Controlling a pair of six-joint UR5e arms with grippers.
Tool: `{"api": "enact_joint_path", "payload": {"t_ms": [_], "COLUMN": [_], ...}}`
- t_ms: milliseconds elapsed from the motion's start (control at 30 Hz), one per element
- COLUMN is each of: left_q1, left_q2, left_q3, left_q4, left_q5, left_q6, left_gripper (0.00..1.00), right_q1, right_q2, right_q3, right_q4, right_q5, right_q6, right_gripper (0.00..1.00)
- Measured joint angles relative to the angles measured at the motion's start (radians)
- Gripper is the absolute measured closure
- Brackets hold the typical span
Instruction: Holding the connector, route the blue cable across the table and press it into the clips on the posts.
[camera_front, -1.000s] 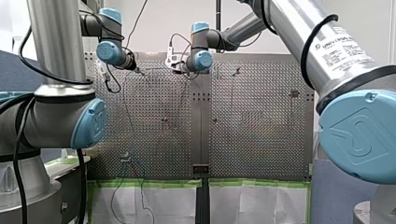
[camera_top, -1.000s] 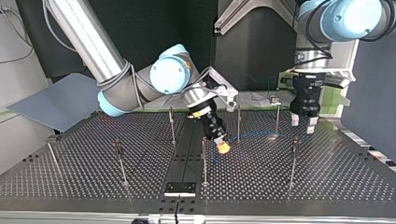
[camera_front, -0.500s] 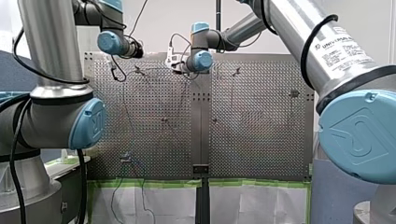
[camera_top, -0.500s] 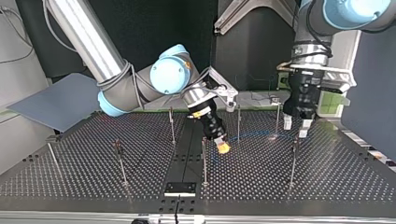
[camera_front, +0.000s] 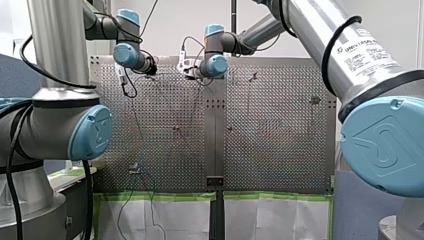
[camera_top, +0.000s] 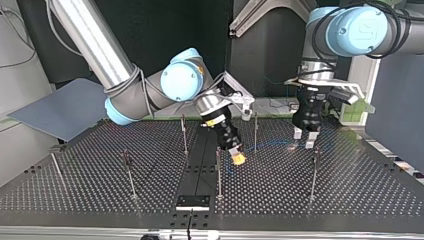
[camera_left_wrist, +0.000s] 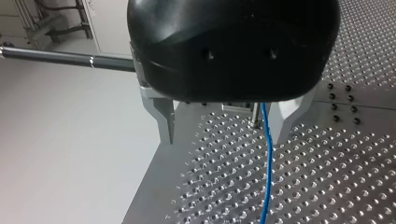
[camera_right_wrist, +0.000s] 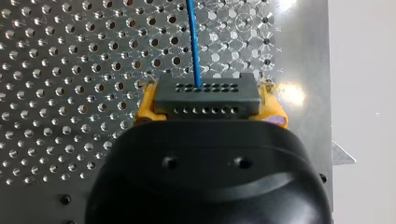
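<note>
Right pincer (camera_right_wrist: 210, 108) clenches the connector (camera_right_wrist: 205, 93) — left pincer (camera_left_wrist: 222, 139) gapes over blue cable (camera_left_wrist: 269, 158), near table (camera_left_wrist: 327, 186) edge.

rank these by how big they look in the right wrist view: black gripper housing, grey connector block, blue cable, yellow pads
1. black rounded gripper housing, nearest the camera
2. grey rectangular connector block
3. yellow pads
4. thin blue cable
</note>
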Motion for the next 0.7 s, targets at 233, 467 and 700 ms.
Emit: {"api": "enact_joint_path", "payload": {"t_ms": [233,467,700], "left_q1": [-0.023,-0.048,-0.066], "left_q2": [-0.035,-0.088,-0.149], "left_q3": [0.019,0.044,0.097], "left_q4": [0.007,0.023,0.059], "left_q5": [-0.009,-0.026,-0.067], "left_q6": [0.005,0.014,0.000], "left_gripper": [0.00,0.00,0.00], "right_q1": [-0.002,-0.003,-0.003], "right_q2": [0.000,0.001,0.001], "right_q3": [0.000,0.000,0.000], "right_q4": [-0.001,-0.001,0.000], "right_q5": [0.000,-0.001,-0.004], "right_q6": [0.000,0.000,0.000], "right_gripper": [1.00,1.00,1.00]}}
